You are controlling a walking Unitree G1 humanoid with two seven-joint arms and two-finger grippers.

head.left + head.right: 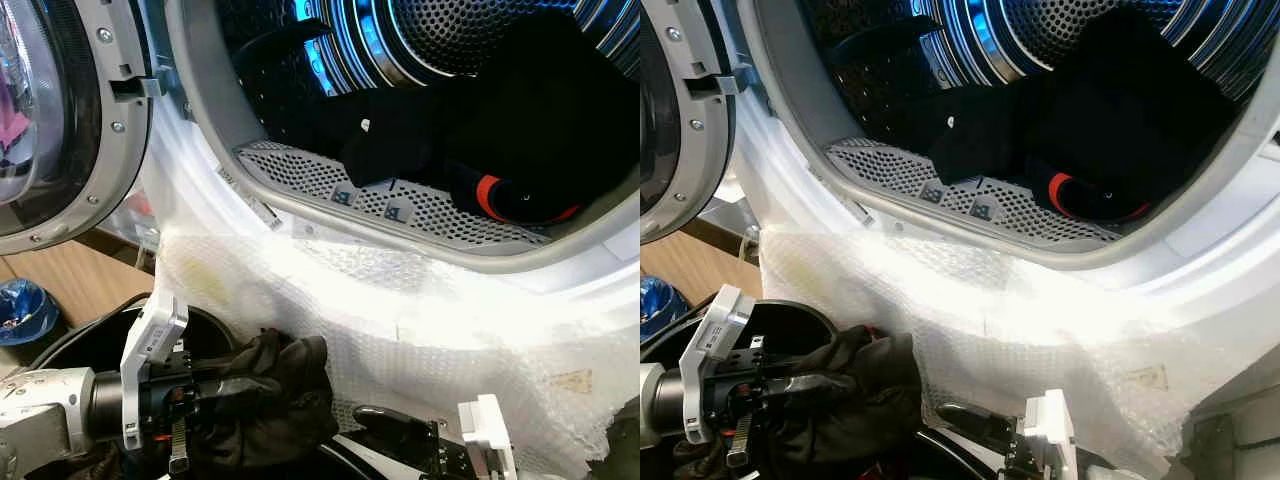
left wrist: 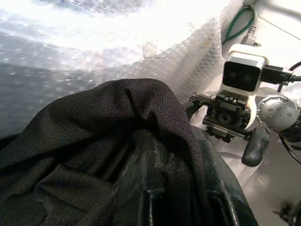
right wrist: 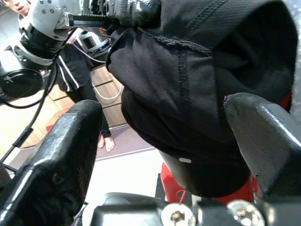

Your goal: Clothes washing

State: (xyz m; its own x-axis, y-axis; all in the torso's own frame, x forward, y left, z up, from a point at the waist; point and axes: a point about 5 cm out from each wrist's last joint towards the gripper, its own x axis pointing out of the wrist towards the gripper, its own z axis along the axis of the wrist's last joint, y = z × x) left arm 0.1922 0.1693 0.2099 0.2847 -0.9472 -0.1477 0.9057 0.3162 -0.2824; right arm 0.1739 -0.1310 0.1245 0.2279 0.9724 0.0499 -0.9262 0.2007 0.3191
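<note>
The left arm is reaching in level from the lower left, its left pincer [image 1: 215, 392] clenching a bunched black garment [image 1: 265, 395] low in front of the washing machine, just below the bubble wrap [image 1: 420, 330] that is draping over the machine's white front under the opening. The garment is hanging in folds around the black fingers, covering most of them. The right pincer [image 3: 164, 136] is sitting low at the bottom right, pointing towards the left arm, its fingers [image 3: 61, 155] standing apart with the black garment hanging just beyond them; nothing is being held between them. Inside the drum [image 1: 450, 30], more dark clothes [image 1: 540, 130] are lying in a heap, one piece showing a red band [image 1: 490, 195]. The round door [image 1: 60, 120] is standing swung open at the left.
</note>
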